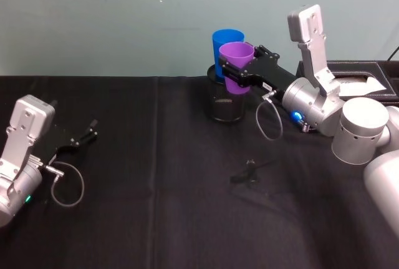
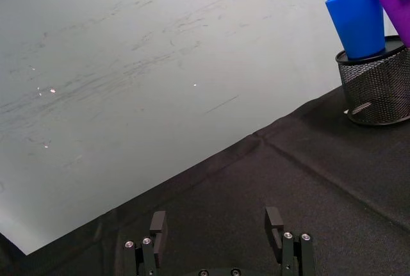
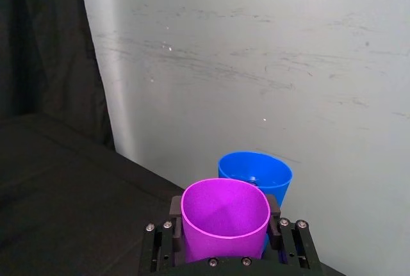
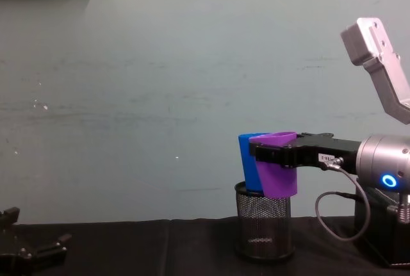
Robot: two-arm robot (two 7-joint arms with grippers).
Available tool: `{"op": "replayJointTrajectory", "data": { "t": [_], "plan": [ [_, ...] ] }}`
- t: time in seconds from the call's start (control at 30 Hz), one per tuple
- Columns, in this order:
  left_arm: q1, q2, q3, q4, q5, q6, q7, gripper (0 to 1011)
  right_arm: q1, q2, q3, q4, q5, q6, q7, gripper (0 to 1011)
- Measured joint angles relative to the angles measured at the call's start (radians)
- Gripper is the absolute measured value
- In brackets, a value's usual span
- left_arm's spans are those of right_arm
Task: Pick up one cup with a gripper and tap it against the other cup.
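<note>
The purple cup (image 1: 237,53) hangs in the air with my right gripper (image 1: 242,68) shut on its sides. It is upright, just above the rim of a black mesh pen holder (image 1: 225,103). The blue cup (image 1: 224,41) stands on top of that holder, right behind the purple one. In the chest view the purple cup (image 4: 278,173) overlaps the blue cup (image 4: 246,161), and their sides look to be in contact. The right wrist view shows both open rims close together, purple cup (image 3: 224,225) in front of blue cup (image 3: 256,168). My left gripper (image 1: 90,130) rests open at the table's left.
A black cloth (image 1: 156,206) covers the table, and a pale wall stands close behind the holder. A black box (image 1: 349,72) with white paper in it sits at the back right. A small dark scrap (image 1: 249,172) lies mid-table.
</note>
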Motion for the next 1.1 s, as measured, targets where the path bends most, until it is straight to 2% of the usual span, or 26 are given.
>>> {"op": "replayJointTrajectory", "data": {
  "t": [1.1],
  "plan": [
    [0.000, 0.000, 0.000, 0.000, 0.000, 0.000, 0.000, 1000, 0.001, -0.010, 0.012, 0.000, 0.003, 0.009, 0.000, 741]
  ]
}}
